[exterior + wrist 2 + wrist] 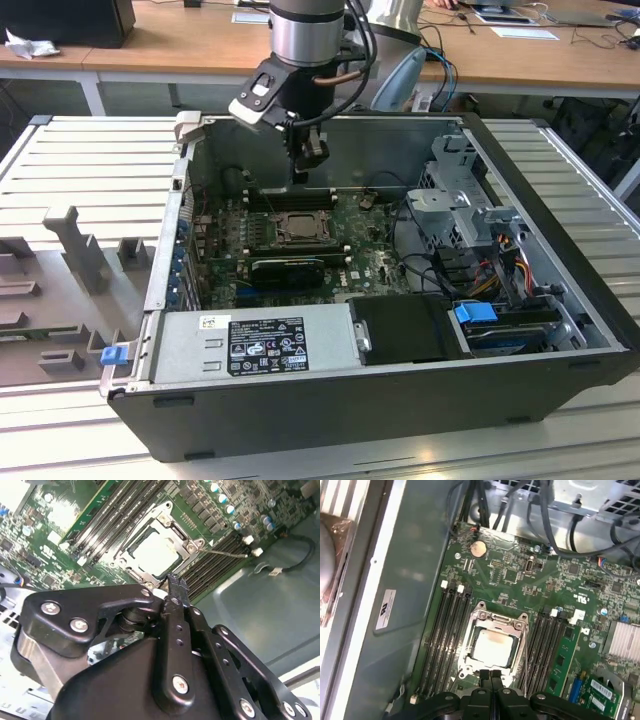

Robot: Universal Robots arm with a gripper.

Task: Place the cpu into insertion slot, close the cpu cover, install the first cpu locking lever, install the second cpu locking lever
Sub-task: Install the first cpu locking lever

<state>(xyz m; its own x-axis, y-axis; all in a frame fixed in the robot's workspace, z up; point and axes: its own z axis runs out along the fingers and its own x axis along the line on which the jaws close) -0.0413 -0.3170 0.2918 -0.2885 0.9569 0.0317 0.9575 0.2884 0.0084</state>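
- First wrist view: the cpu (492, 647) lies flat in the insertion slot (469, 666). Its pale top shows through the window of the cpu cover (520, 640), which appears lowered over it.
- Whether either locking lever is latched cannot be told.
- The fingers (485, 677) are pressed together and grip nothing. Their tips hover just beside the cover's edge.
- Exterior view: the fingers hang at twelve o'clock of the slot, inside the open computer case (560, 330) on the tabletop (90, 160). The power supply (250, 340) sits at six o'clock.
- Judgement: the work stands at the lever stage.
- Use the closed tips as a pusher on the lever's end only, with steady pressure.
- Keep clear of the chip's top and the memory slots (445, 635) flanking the socket.
- Put no sideways load on the cover.
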